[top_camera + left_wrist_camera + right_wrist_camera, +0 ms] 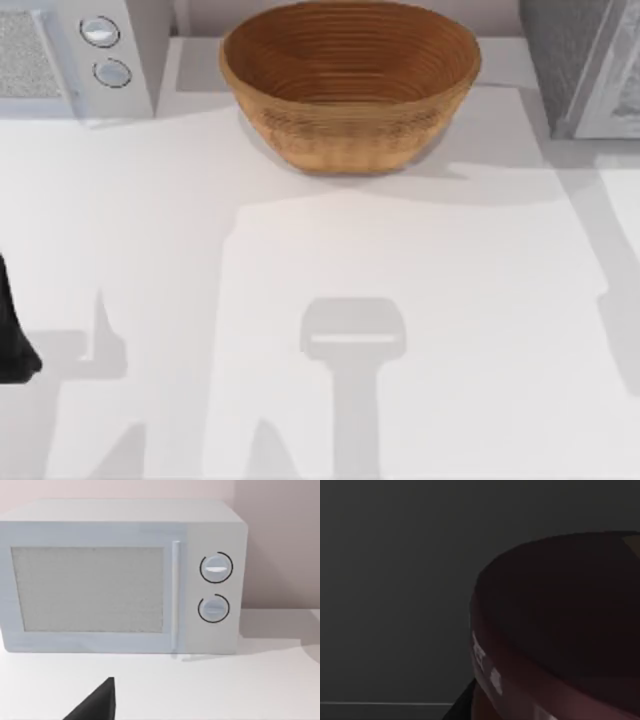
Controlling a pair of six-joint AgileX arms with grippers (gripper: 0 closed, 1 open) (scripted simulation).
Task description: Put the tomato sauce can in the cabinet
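While right wrist view dark, tomato sauce can [560, 630] looms close, axis unclear; hand state cannot tell.

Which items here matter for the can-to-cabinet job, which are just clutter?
Job:
- tomato sauce can, close up in the dark right wrist view
- cabinet, table's far right

Clutter:
- woven basket, far centre
- white microwave, far left

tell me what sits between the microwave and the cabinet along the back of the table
In the top view, the woven basket sits between the microwave at the left and the grey cabinet at the right, apart from both, with bare white table either side.
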